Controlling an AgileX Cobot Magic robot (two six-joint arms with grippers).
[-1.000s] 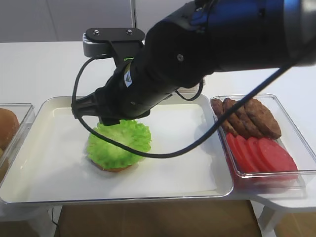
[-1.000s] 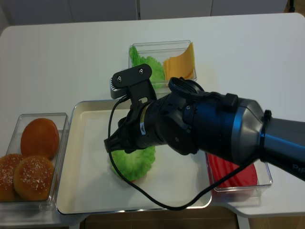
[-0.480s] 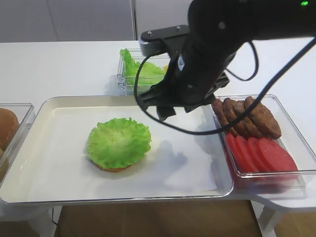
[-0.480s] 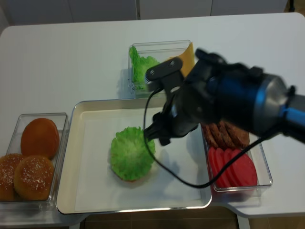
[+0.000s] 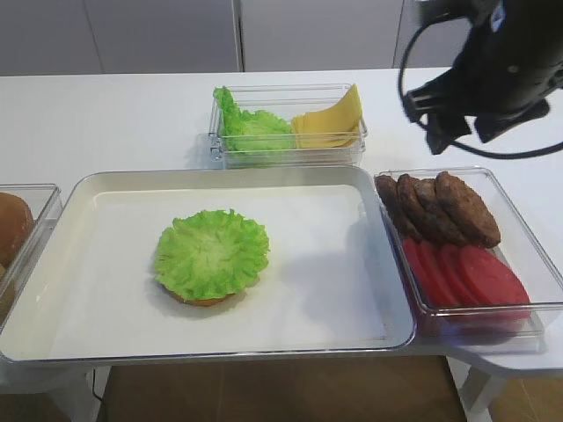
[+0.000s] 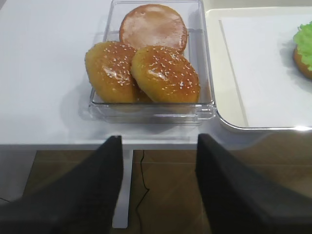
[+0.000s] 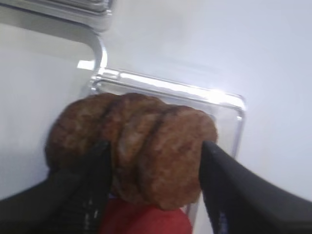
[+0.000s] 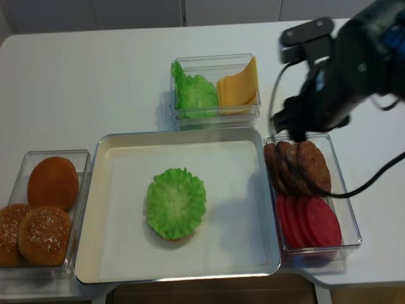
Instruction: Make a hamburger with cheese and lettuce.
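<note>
From the high view, my right gripper hung over the far right of the tabletop, above the far end of the meat box, its fingers spread and holding nothing. The lettuce lay on the bun half at the tray's middle, only a brown sliver of bun showing at its near edge. More lettuce and the cheese sat in the clear box just beyond the tray's far edge. Patties filled the far part of the right box, tomato slices the near part.

My right wrist camera looked down on the overlapping patties, with my two dark fingers standing wide to either side of them, not touching; a bit of red tomato showed below.

My left wrist camera showed my left gripper parted and empty, near the table's near edge, with the bun box ahead holding three buns, and the tray's corner with lettuce at the right.

From the realsense view, my right gripper hovered by the far left corner of the meat box, and the lettuce sat mid-tray.
</note>
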